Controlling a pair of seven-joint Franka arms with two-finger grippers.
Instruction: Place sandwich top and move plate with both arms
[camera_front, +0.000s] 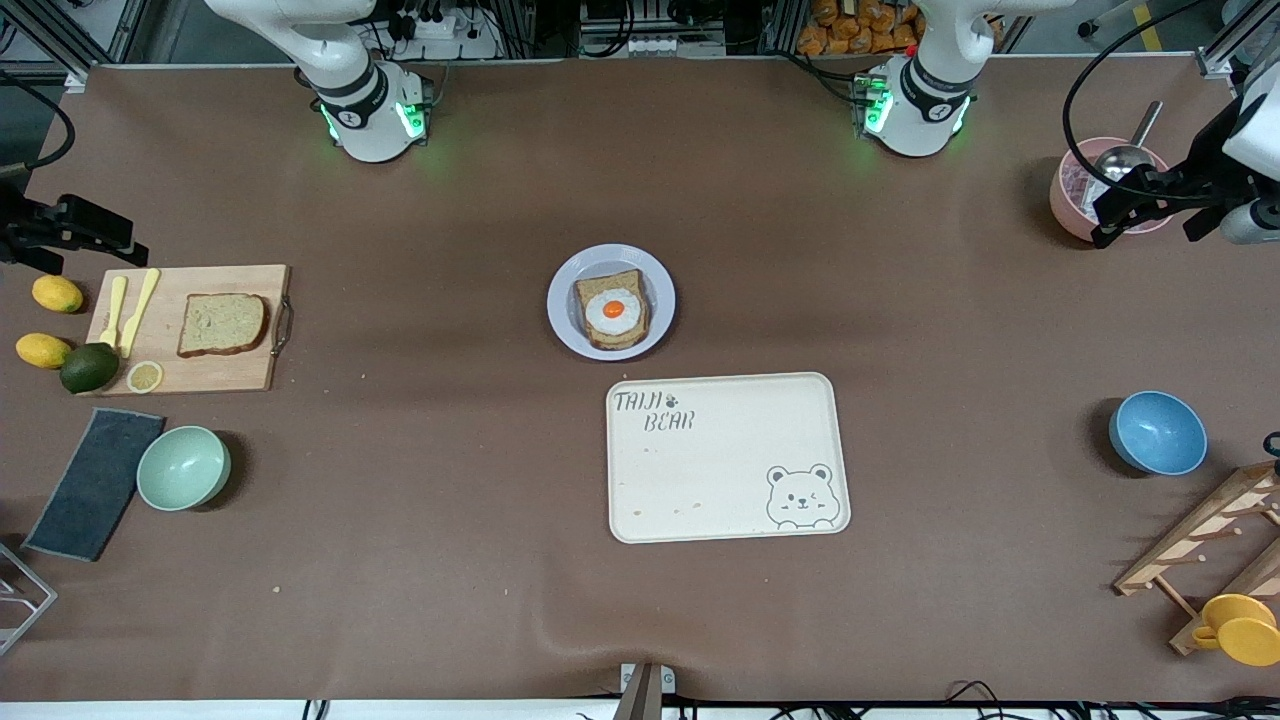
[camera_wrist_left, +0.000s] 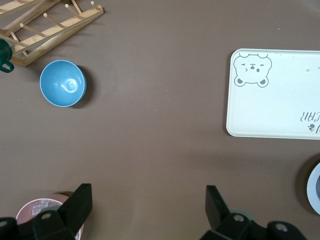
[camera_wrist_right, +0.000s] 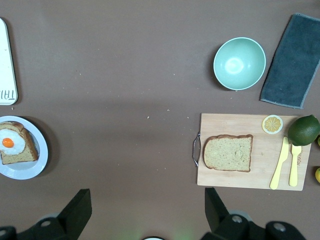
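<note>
We see the left gripper (camera_front: 1140, 212) hanging in the air over the pink pot (camera_front: 1082, 190) at the left arm's end of the table, its fingers (camera_wrist_left: 80, 204) spread wide apart and holding nothing. The right gripper (camera_front: 70, 238) hangs above the table at the right arm's end, just above the corner of the cutting board (camera_front: 215, 370), its fingers (camera_wrist_right: 77, 207) likewise wide apart and empty. Taking the plate (camera_front: 565, 322) as our landmark, we find it near the middle of the table, carrying a bread slice topped with a fried egg (camera_front: 612, 309). The sandwich top (camera_front: 222, 324) lies flat on the cutting board, well apart from the plate toward the right arm's end. On that board we also see two yellow utensils (camera_front: 130, 308) and a lemon slice (camera_front: 145, 376). The cream tray (camera_front: 640, 520) with the bear drawing lies just nearer the front camera than the plate. A green bowl (camera_front: 183, 468) sits nearer the camera than the board, and a blue bowl (camera_front: 1158, 432) sits well away from the plate toward the left arm's end.
</note>
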